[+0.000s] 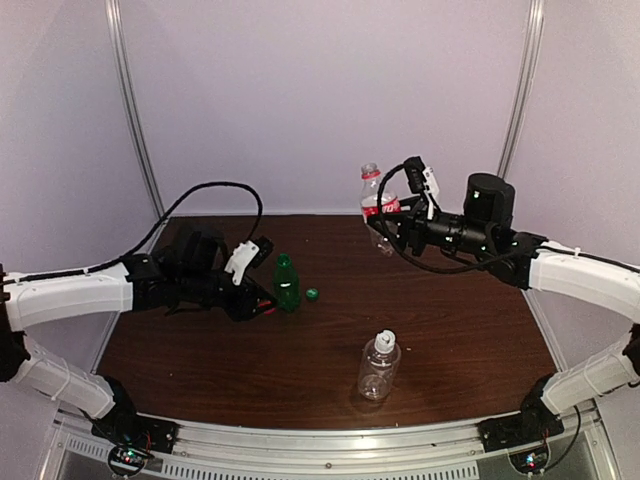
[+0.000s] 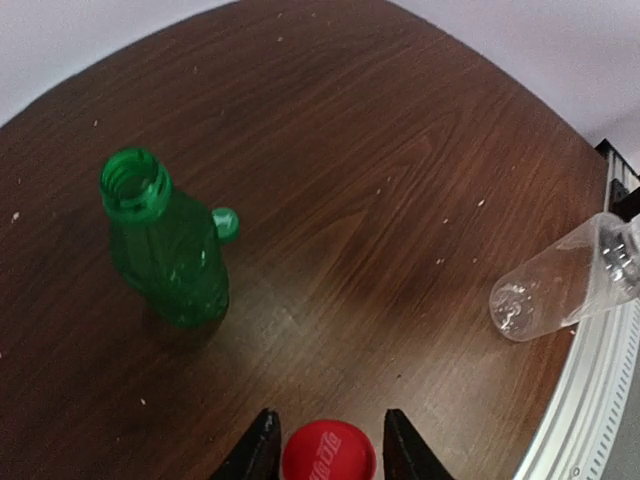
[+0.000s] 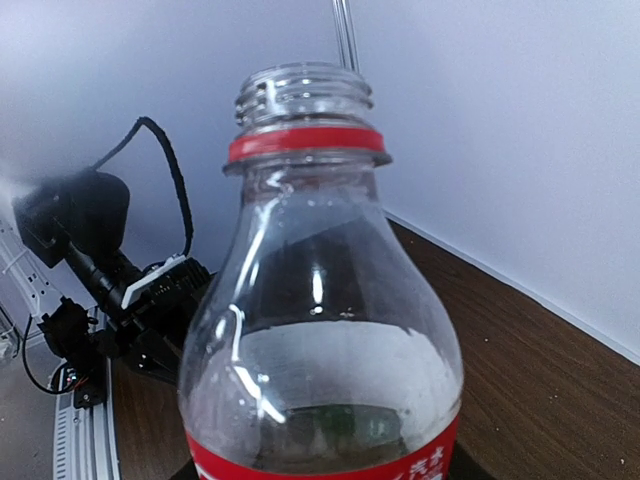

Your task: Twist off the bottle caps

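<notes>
Two caps are off. The left gripper [image 2: 329, 428] is pinching the red cap [image 2: 328, 455], with the open green bottle [image 2: 165, 250] and green cap [image 2: 226, 223] sitting just ahead of it. The right gripper [image 1: 392, 222] is holding the red-label bottle [image 3: 320, 350] up. The big clear bottle [image 1: 380, 368] is wearing its white cap [image 1: 385, 340]. Moving ahead, the left gripper may be letting the red cap drop onto the table
</notes>
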`<control>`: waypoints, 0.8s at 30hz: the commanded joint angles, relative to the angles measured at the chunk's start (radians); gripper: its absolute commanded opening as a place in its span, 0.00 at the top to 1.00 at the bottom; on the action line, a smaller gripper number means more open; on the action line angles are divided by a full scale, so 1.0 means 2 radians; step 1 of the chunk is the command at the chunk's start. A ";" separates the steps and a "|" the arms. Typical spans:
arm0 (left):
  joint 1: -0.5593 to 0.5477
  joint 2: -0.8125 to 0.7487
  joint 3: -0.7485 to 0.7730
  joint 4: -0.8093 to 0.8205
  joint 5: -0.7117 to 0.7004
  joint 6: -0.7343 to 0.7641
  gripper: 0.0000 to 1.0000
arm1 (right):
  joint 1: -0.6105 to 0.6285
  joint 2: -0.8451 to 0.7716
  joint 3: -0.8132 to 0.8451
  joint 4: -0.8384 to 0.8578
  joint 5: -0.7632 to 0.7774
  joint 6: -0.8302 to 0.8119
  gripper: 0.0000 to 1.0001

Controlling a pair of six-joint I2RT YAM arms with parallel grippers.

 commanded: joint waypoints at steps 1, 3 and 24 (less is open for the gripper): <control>-0.002 -0.003 -0.074 0.061 -0.058 -0.039 0.63 | -0.003 0.018 0.009 0.028 -0.022 0.018 0.53; -0.001 0.009 -0.102 0.089 -0.071 -0.056 0.63 | -0.003 0.024 0.011 0.029 -0.025 0.021 0.53; -0.002 -0.031 -0.152 0.180 -0.060 -0.079 0.45 | -0.002 0.037 -0.010 0.028 -0.092 0.012 0.51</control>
